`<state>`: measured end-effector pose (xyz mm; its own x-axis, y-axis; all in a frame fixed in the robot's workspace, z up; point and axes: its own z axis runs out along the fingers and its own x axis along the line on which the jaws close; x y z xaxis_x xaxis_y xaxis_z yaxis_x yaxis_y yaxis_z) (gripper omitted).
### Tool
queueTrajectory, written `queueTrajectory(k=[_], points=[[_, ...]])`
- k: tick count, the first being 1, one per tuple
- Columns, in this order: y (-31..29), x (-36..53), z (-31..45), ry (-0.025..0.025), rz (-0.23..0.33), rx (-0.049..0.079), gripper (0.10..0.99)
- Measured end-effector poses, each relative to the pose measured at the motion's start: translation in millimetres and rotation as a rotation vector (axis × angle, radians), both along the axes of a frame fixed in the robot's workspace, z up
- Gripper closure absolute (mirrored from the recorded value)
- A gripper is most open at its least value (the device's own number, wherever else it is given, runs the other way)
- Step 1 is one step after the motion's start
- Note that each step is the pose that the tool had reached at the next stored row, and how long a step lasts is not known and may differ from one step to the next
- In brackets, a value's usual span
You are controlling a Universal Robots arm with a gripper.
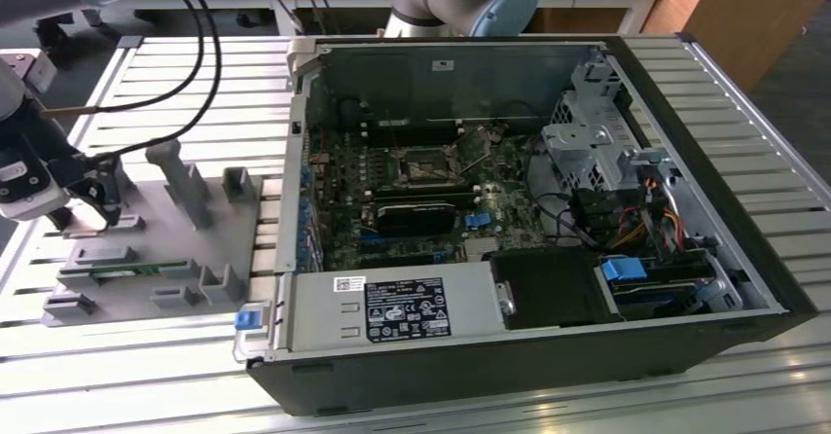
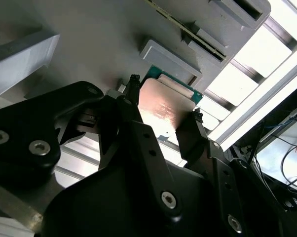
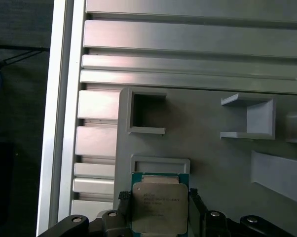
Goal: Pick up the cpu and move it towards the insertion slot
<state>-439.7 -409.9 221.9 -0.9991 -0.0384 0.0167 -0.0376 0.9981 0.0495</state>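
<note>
The cpu (image 3: pixel 160 207), a flat square chip with a silvery top and a green rim, is held above the edge of the grey plastic tray (image 3: pixel 212 163) beside a small raised block. My gripper (image 3: pixel 159 200) straddles it, with a black finger against each of two opposite edges, so it is shut on the cpu. In the second wrist view the cpu (image 2: pixel 163 106) sits between the fingertips (image 2: pixel 133 86) of the gripper (image 2: pixel 164 101). In the exterior view the gripper (image 1: pixel 107 215) is low over the tray (image 1: pixel 182 249) at the exterior view's left. The insertion slot (image 1: pixel 422 166) lies inside the open computer case, far to the right.
The open computer case (image 1: pixel 520 210) has tall walls around the motherboard, with a drive cage and cables at its right. The tray carries upright grey posts (image 1: pixel 182 186) and a green memory stick (image 1: pixel 124 271). Black cables (image 1: pixel 195 45) hang above the tray. The slatted metal table (image 1: pixel 156 356) spreads all around.
</note>
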Motion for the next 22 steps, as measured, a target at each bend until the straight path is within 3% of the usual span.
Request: queueTrajectory(k=[22], points=[[0.1,0.0,23.4,0.0000,0.000,0.000,0.541]])
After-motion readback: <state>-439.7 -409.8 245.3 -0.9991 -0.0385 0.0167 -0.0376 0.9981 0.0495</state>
